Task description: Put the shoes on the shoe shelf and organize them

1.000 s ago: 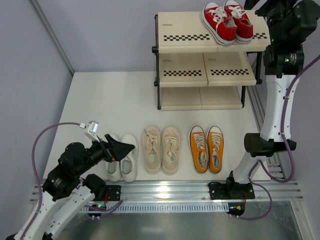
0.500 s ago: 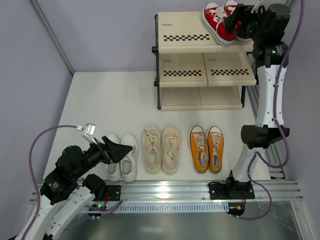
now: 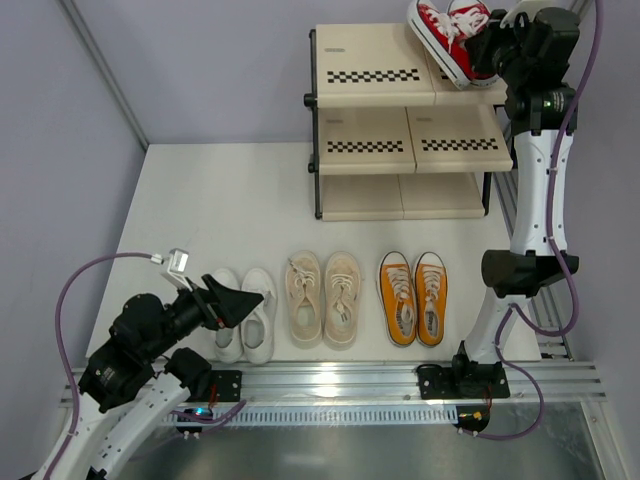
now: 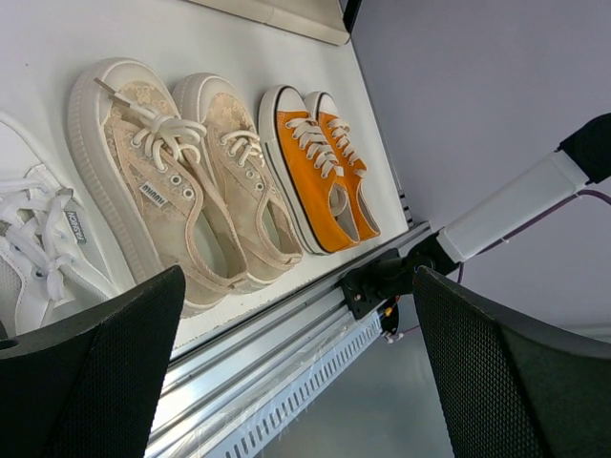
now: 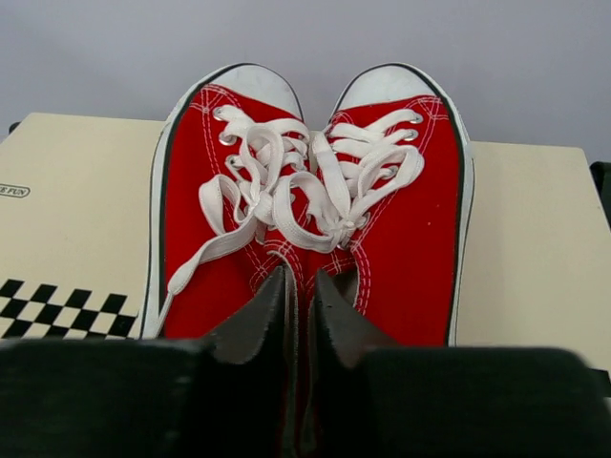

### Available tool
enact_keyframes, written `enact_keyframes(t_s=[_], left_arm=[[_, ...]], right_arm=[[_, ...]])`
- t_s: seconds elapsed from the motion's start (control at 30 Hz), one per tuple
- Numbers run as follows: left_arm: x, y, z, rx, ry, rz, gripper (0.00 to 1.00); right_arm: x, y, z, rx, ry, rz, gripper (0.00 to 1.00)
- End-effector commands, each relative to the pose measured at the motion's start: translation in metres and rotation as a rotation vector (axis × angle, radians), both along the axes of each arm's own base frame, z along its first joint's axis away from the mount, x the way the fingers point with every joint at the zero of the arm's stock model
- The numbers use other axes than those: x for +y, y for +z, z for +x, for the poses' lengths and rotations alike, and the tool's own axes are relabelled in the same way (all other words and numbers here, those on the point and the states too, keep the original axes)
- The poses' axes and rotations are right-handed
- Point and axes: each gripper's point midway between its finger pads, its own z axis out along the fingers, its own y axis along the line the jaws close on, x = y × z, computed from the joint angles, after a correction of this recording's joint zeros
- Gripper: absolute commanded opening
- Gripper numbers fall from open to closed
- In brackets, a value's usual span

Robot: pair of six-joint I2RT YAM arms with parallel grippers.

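Observation:
The red shoes (image 3: 447,30) sit as a pair on the right half of the top tier of the shoe shelf (image 3: 370,72). My right gripper (image 5: 304,281) is shut on their two inner collars (image 5: 325,277) and pinches the pair together, toes pointing away. On the floor in front stand the white pair (image 3: 246,318), the cream-beige pair (image 3: 323,298) and the orange pair (image 3: 413,297). My left gripper (image 3: 240,300) hovers wide open over the white pair; its wrist view shows the cream-beige pair (image 4: 181,181) and the orange pair (image 4: 320,172).
The middle and bottom shelf tiers (image 3: 415,140) hold nothing. A metal rail (image 3: 330,380) runs along the near edge by the arm bases. A grey wall and post (image 3: 100,70) close in the left side.
My right gripper has shut on the red pair, and the pair has tilted on the top tier. The left arm has barely moved.

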Motion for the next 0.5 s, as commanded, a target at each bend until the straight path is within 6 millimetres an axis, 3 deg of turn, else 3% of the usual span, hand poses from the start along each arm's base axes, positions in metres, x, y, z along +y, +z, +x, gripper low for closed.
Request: enact_keyframes(t_s=[0.0, 0.2, 0.47], left_arm=[[0.003, 0.015, -0.002, -0.039, 0.010, -0.022, 1.00], [0.005, 0.015, -0.002, -0.042, 0.013, -0.021, 1.00], [0.007, 0.016, -0.004, -0.047, 0.016, -0.022, 1.00]], right_arm=[[0.005, -0.032, -0.007, 0.128, 0.023, -0.009, 0.05], [-0.010, 0.010, -0.021, 0.018, -0.073, 0.011, 0.04], [-0.047, 0.058, -0.042, -0.125, -0.290, 0.055, 0.04]])
